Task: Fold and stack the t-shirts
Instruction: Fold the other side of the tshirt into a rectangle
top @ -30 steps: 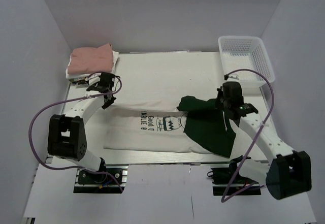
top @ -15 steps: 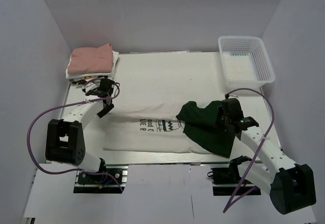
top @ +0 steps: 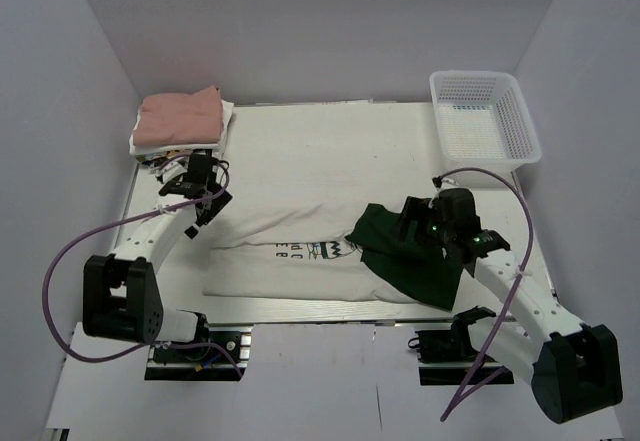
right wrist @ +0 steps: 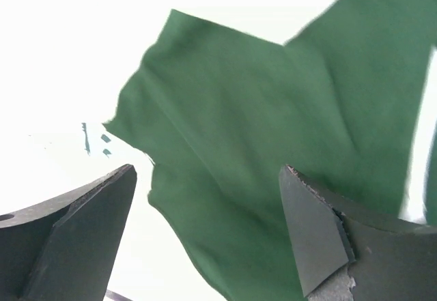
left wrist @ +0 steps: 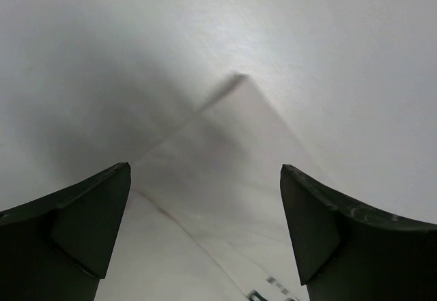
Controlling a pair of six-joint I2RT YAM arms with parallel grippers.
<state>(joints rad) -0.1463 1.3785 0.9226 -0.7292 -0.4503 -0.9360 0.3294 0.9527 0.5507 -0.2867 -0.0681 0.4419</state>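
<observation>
Left gripper (left wrist: 205,171) and right gripper (right wrist: 207,170), jaws wide, above cream t-shirt (top: 270,271) (green sleeves)

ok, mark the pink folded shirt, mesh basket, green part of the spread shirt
pink folded shirt (top: 178,116), top view, top face
mesh basket (top: 525,121), top view, right wall
green part of the spread shirt (top: 400,261), top view, middle of the cloth

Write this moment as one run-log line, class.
left fingers open over cream shirt | right fingers open over green cloth | folded shirts stacked far-left | basket far-right
</observation>
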